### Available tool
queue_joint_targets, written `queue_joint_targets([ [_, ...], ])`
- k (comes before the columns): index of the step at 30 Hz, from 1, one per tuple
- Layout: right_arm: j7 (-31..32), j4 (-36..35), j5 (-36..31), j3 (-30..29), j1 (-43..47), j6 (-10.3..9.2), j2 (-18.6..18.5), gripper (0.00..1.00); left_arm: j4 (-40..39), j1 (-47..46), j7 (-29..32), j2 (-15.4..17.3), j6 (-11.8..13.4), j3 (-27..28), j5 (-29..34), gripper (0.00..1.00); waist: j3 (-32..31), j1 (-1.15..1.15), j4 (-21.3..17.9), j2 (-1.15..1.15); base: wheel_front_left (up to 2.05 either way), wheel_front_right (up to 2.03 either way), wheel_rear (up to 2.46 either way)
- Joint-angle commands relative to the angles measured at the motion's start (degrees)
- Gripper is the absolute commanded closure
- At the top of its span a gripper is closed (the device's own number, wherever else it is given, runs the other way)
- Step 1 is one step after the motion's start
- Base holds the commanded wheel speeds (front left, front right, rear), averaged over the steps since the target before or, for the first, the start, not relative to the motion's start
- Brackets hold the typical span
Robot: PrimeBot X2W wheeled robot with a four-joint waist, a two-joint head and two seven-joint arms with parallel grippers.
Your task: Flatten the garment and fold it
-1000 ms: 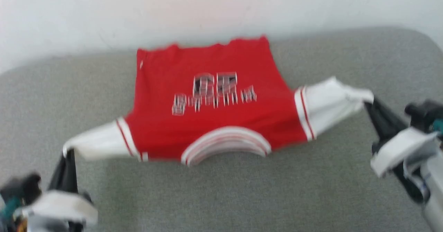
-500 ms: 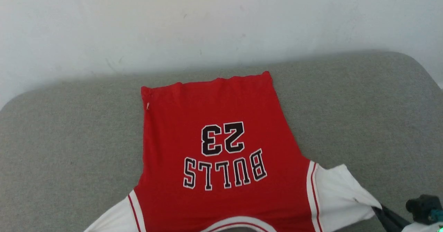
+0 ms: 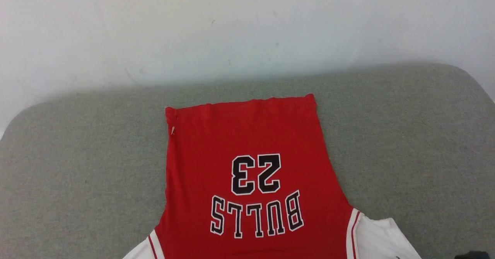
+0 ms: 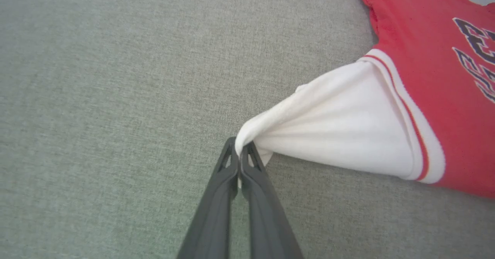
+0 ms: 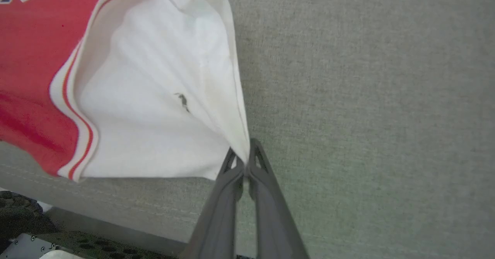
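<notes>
Pinching white sleeves of the garment (image 3: 251, 174).
Both the left end effector (image 4: 240, 146) and the right end effector (image 5: 246, 152) are clamping sleeve tips over the grey tabletop (image 3: 77, 154).

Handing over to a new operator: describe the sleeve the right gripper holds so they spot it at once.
On the grey fabric surface lies the red jersey. Its white sleeve is pinched by the right gripper; unlike the other sleeve, it bears a small dark mark.

1. Beyond the bench (image 3: 77, 154) you face a plain white wall (image 3: 247, 27), faintly scuffed and evenly lit.
2. Your bench is covered in grey-green woven fabric, with rounded far corners.
3. In the right wrist view you see a stitched seam (image 5: 96, 197) along its edge.
</notes>
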Motion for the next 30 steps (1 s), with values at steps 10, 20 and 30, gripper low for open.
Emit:
queue_joint_targets([
  [10,0.84,-9.75,-2.79,-7.96,-11.66,-0.13,0.4,0.0,-4.9,-2.9,-0.29,-0.82,-1.07,0.18,4.27,1.0,0.8,0.0,2.3,0.0,0.0,0.0,0.0],
  [20,13.23,-6.98,-4.52,-9.2,-40.85,-0.13,-0.41,0.0,-11.46,-8.25,-0.26,-1.69,-0.76,-1.93,7.11,1.0,8.5,0.0,9.0,0.0,0.0,0.0,0.0],
  [30,36.71,7.41,1.52,2.7,-63.52,-0.13,-1.2,0.0,-15.22,-13.1,-0.27,-2.75,-0.38,-4.12,9.88,1.0,16.57,0.0,14.98,0.0,0.0,0.0,0.0],
])
